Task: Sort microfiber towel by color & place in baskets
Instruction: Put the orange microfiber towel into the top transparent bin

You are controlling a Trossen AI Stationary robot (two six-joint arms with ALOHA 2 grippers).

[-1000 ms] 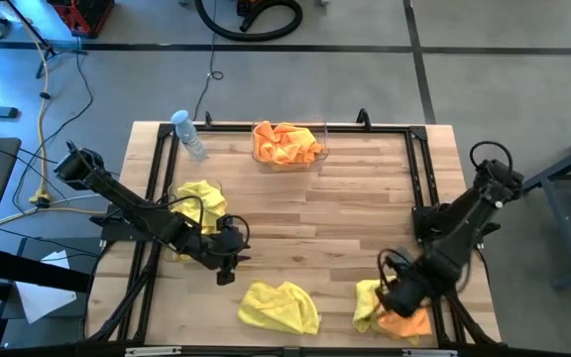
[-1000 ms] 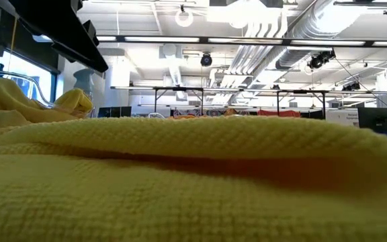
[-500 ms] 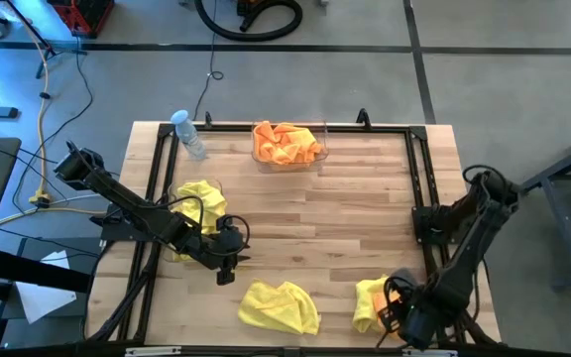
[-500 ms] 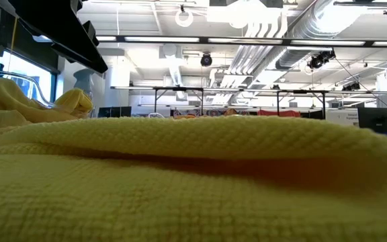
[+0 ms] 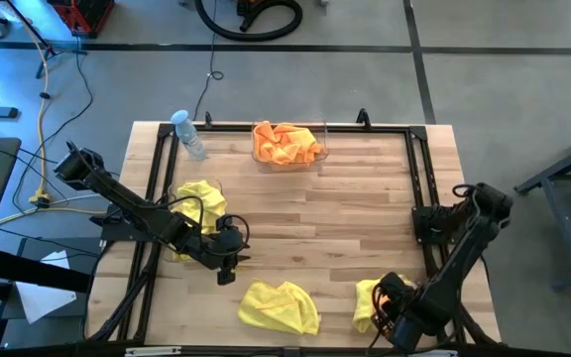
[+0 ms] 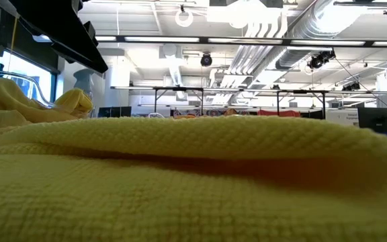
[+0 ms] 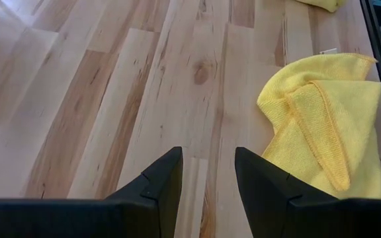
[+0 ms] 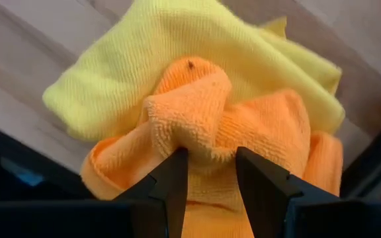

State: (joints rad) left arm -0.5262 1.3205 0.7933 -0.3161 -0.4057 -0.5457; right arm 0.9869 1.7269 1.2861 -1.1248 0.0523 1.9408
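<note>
Our right gripper (image 8: 207, 175) fingers are parted above a fold of the orange towel (image 8: 243, 142) at the surface's (image 5: 365, 198) five o'clock; we should pinch it and lift straight, shedding the yellow towel (image 8: 197, 46). Left gripper (image 7: 207, 175) waits, fingers spread.

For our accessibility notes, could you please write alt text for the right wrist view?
The right gripper has its dark jaws parted over a bunched fold of an orange towel. A yellow towel lies partly under the orange one, on the wooden table.
</note>
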